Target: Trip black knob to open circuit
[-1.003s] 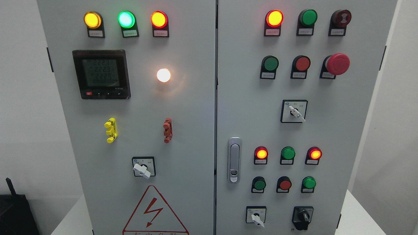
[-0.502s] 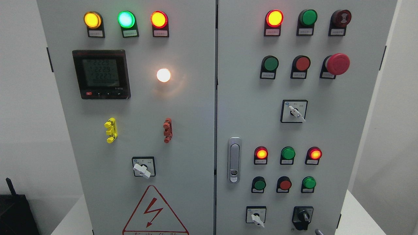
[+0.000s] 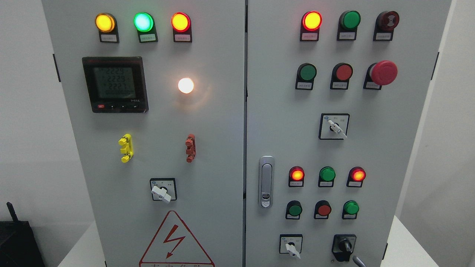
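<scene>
Robot hand: barely in view. Only a thin grey tip [image 3: 357,260] shows at the bottom edge, just right of and below the black knob [image 3: 344,246]. It looks like one finger, prob. of the right hand judging by the side it enters from, but the arm itself isn't visible, so that's a guess. Can't tell how far open the hand is or whether it grips anything; the tip doesn't appear to touch the knob yet.

The black knob sits low on the right door of the grey cabinet [image 3: 274,111], bottom row, in a black housing, grip pointing roughly up-down. Its spot at the panel's foot prob. explains why the hand comes in from underneath. Beside it to the left is a white selector switch [image 3: 291,247] on a square plate, so the reach needs to stay clear of that one.

Above are rows of lamps and pushbuttons: a lit red lamp [image 3: 297,174], a green button [image 3: 350,207], higher up a red mushroom e-stop [image 3: 383,72]. The door latch [image 3: 266,181] sits at the door's left edge.

Left door: a digital meter [image 3: 115,84] w/ three rows of digits, too blurred to read for sure, and a red-outlined lightning warning triangle [image 3: 176,241] w/ characters under it cut off by the frame. Small label plates under every lamp are too tiny to read.

Task stage, as judged: approach only, knob not yet turned.
</scene>
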`<move>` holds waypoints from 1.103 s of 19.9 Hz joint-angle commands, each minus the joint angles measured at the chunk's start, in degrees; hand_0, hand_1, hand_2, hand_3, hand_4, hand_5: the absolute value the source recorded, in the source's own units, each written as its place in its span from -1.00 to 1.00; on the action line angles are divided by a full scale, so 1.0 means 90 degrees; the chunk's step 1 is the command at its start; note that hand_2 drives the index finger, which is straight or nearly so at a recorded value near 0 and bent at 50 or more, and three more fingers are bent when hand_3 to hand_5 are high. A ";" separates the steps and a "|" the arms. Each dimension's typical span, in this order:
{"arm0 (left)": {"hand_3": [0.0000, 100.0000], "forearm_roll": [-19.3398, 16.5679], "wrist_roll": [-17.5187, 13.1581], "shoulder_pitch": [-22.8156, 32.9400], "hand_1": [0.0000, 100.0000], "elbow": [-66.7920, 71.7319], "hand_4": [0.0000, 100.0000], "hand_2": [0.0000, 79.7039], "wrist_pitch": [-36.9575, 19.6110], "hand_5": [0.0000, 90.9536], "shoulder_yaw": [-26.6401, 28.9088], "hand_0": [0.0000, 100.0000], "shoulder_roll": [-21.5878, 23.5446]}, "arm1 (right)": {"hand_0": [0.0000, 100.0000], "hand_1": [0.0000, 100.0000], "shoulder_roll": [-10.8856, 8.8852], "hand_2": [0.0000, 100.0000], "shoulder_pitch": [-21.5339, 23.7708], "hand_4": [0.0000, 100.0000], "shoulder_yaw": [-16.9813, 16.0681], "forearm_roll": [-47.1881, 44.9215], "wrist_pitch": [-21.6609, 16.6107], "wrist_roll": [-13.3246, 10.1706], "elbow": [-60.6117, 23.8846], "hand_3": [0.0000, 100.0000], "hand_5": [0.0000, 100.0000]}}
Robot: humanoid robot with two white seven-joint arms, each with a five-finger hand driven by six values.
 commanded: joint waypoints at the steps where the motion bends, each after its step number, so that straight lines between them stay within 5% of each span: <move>1: -1.00 0.0000 0.0001 0.0000 -0.22 -0.0159 -1.00 -1.00 0.0032 -1.00 -0.0001 -0.76 0.0000 | -1.00 -1.00 0.0060 -1.00 -0.0051 0.91 -0.0066 0.0001 0.0003 0.0024 0.0096 1.00 0.90; 22: -1.00 0.0000 0.0001 0.0000 -0.22 -0.0159 -1.00 -1.00 0.0023 -1.00 -0.0001 -0.76 0.0000 | -1.00 -1.00 0.0069 -1.00 -0.0178 0.91 -0.0047 0.0001 0.0003 0.0024 0.0262 1.00 0.90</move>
